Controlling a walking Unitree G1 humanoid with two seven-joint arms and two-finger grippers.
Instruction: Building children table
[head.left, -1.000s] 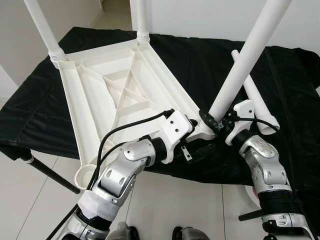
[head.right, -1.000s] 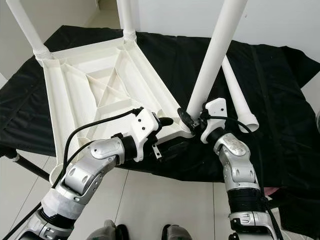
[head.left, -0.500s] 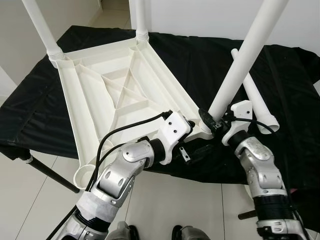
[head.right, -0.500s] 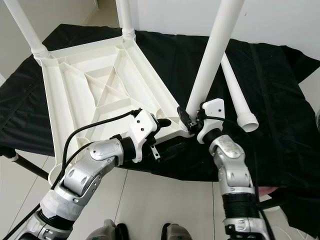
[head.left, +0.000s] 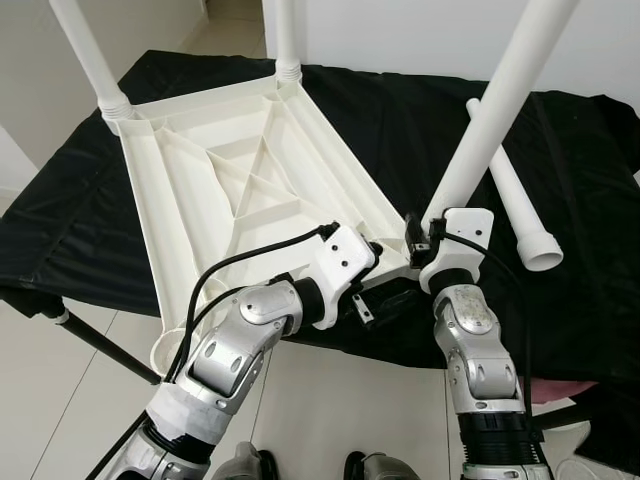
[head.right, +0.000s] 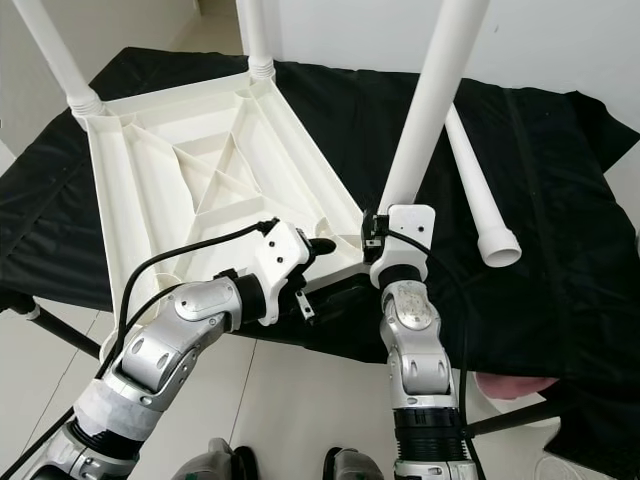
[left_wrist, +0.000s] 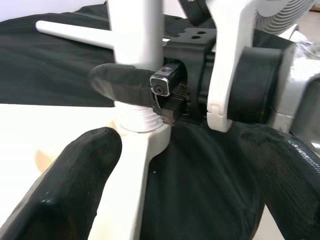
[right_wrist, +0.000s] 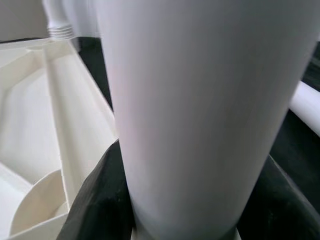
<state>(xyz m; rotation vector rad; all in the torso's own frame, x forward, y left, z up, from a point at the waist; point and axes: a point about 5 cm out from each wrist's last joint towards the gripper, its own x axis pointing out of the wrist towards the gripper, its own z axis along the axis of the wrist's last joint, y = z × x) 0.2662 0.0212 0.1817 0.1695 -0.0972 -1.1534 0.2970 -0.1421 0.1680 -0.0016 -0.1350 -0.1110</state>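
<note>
Step in hand, by judgement: the third leg (head.left: 490, 130) is being screwed into the near right corner socket of the upturned tabletop (head.left: 230, 190). The leg is clamped at its base by the right gripper (head.left: 418, 238), fingers (right_wrist: 95, 200) pressed to either side of the tube, just above the threaded collar. The left gripper (left_wrist: 165, 165) is held spread around that corner, one finger over the white rim, one off the edge; nothing is pinched, so the top is only braced.

Two legs (head.left: 85, 55) are already seated upright at the far corners. The fourth leg (head.left: 512, 195) is lying loose on the cloth, just beyond the right arm. The near left socket (head.left: 170, 350) is still empty.

Next move, as judged: the thread is to be turned home with the leg kept square, then the grip released and the loose leg fetched.

Surface: a table draped in black cloth (head.left: 90, 220), tabletop's near edge overhanging it. Room: pale tiled floor (head.left: 90, 390), white walls (head.left: 400, 35).
</note>
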